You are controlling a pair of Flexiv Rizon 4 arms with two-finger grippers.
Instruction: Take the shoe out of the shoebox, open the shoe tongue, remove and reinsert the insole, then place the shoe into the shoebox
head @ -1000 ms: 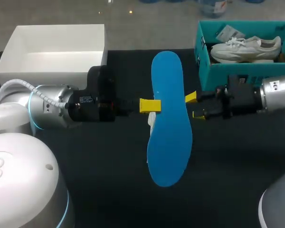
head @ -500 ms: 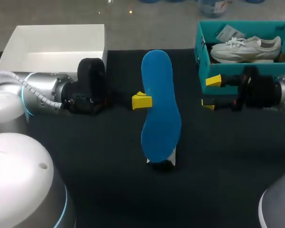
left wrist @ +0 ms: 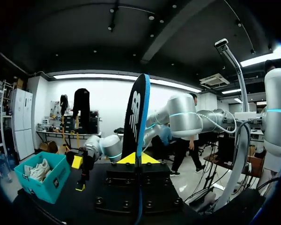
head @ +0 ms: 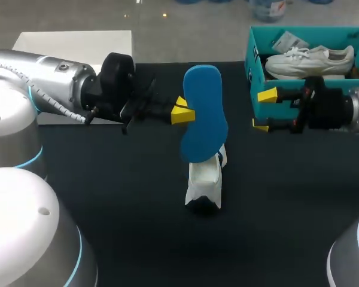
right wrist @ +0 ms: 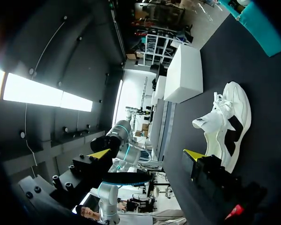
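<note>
The left gripper is closed on the insole, with 1 yellow tip against each flat face. The insole is a thin, elongated blue pad with rounded ends, held on edge above the matte black table. Its lower end is over the shoe; contact cannot be determined. The shoe is white with black side panels and rests on the table between the 2 grippers, outside the shoebox. The right gripper has its fingers wide apart and holds nothing. It is just in front of the rectangular teal shoebox, which contains a 2nd shoe. A white box lies behind the left arm.
</note>
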